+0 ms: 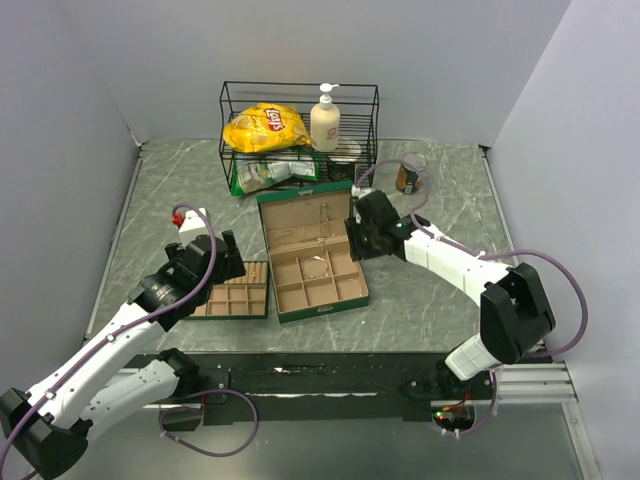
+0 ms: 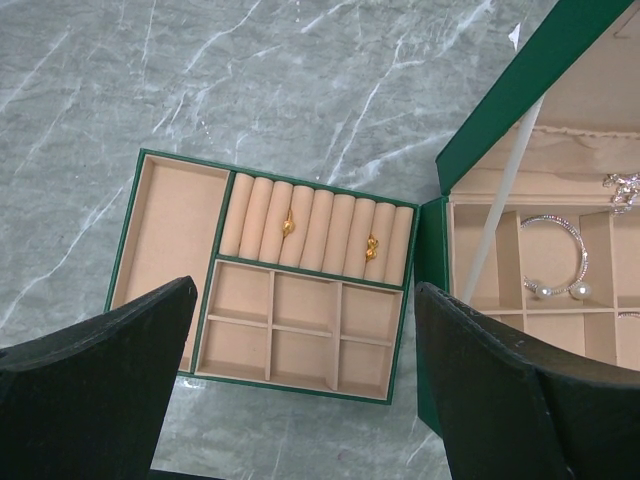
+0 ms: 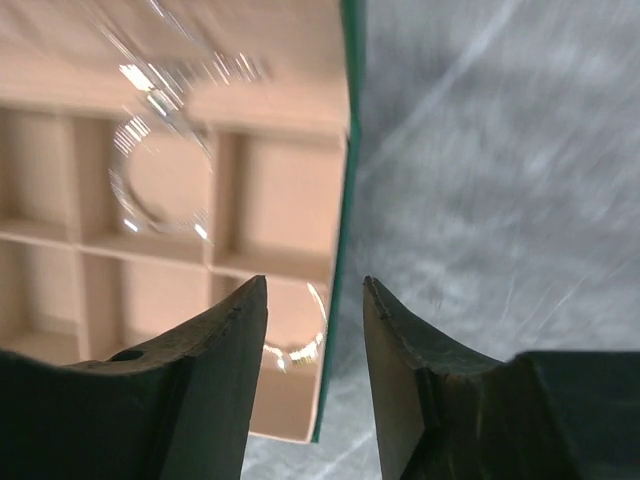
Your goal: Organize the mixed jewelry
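Mixed jewelry [image 2: 288,224]: lodged in tray [image 2: 165,230] and green box [image 2: 490,125] on the counter [image 2: 300,90].
Two gold rings [image 2: 372,246] in the tray's rolls. Two silvery wire bangles [image 2: 584,255] in box compartments, one bead-tipped, the other blurred and half hidden behind the right pincer [image 3: 313,290]. A glittering piece [image 2: 625,185] is cut off at the frame edge. Both empty: left pincer [image 2: 305,290] wide apart, right pincer slightly apart.

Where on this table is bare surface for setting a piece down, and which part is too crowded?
Bare marble lies at the back left, between the left wall, the wire rack and the tray, and at the front right, beside the green box. Crowded: the back middle, where rack, box lid, jar and right gripper meet.
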### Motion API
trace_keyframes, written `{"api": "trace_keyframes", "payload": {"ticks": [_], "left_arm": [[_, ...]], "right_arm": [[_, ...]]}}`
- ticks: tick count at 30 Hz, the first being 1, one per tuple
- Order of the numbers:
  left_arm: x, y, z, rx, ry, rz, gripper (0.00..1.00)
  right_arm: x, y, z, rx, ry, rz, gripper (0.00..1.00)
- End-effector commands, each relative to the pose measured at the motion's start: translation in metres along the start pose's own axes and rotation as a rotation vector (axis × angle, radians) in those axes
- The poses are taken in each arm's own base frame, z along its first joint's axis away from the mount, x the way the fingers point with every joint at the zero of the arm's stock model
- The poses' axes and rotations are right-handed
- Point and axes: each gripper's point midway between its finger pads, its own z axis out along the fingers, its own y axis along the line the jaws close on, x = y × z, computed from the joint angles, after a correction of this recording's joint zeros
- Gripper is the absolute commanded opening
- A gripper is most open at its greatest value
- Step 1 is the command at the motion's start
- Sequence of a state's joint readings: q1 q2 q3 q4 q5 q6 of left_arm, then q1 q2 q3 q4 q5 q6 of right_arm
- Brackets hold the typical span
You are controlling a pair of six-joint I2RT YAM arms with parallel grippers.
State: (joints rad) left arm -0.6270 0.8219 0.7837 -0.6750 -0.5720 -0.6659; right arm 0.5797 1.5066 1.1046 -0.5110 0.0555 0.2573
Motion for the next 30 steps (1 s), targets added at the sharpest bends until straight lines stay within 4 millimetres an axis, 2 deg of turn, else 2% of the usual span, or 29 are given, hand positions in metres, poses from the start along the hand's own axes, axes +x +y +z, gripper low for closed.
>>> {"api": "trace_keyframes", "payload": {"ticks": [1,6,9,13,20,28,30], "left_arm": [[-0.015,-0.008,-0.005,0.041,-0.039,-0.023,0.96],[-0.015,-0.009,-0.005,0.046,-0.037,-0.017,0.96],[-0.015,-0.009,-0.005,0.047,-0.036,-0.017,0.96],[-0.015,-0.010,-0.005,0.052,-0.036,-0.017,0.96],[-0.013,-0.012,-0.005,0.061,-0.030,-0.011,0.96],[-0.013,-0.016,-0.005,0.083,-0.024,-0.003,0.96],[-0.013,-0.017,-0.005,0.089,-0.027,-0.004,0.96]], "right_arm": [[0.010,-0.001,0.000,-0.009,-0.020,0.076,0.49],[0.037,-0.015,0.006,0.046,0.034,0.073,0.46],[0.053,-0.016,0.008,0.039,0.059,0.073,0.42],[0.069,-0.022,0.007,0.054,0.076,0.080,0.29],[0.083,-0.033,-0.003,0.073,0.082,0.025,0.10],[0.090,-0.031,-0.015,0.030,0.059,-0.033,0.08],[0.086,-0.040,-0.016,0.085,0.052,-0.033,0.08]]}}
